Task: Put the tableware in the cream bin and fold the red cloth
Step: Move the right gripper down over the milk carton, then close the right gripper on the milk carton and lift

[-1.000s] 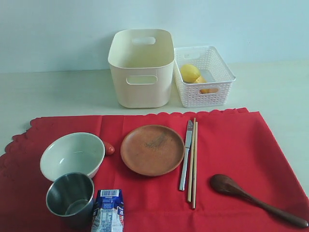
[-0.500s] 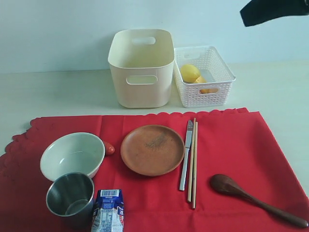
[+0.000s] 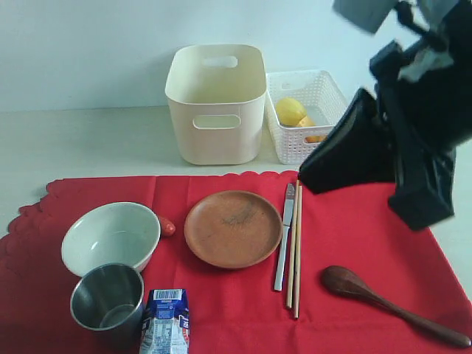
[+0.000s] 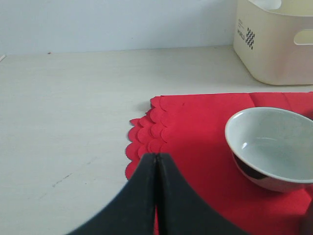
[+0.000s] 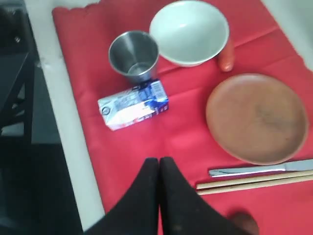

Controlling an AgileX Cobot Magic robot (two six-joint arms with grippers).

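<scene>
Lying on one red cloth [image 3: 354,243]: one bowl [image 3: 110,236], cup [image 3: 107,299], plate [image 3: 232,228], knife [image 3: 284,236], spoon [image 3: 383,302], two chopsticks [image 3: 296,251]; hanging clear of all, with left gripper [image 4: 156,157] and right gripper [image 5: 159,161] pinched together, gripping nothing.

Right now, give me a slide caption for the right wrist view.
Shut end effector over red fabric cloth set with steel cup, pale bowl, round brown plate, milk carton.

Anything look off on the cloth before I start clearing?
The milk carton lies on its side beside the cup, and the left scalloped edge of the cloth is bunched up. Nothing looks spilled or broken.
</scene>
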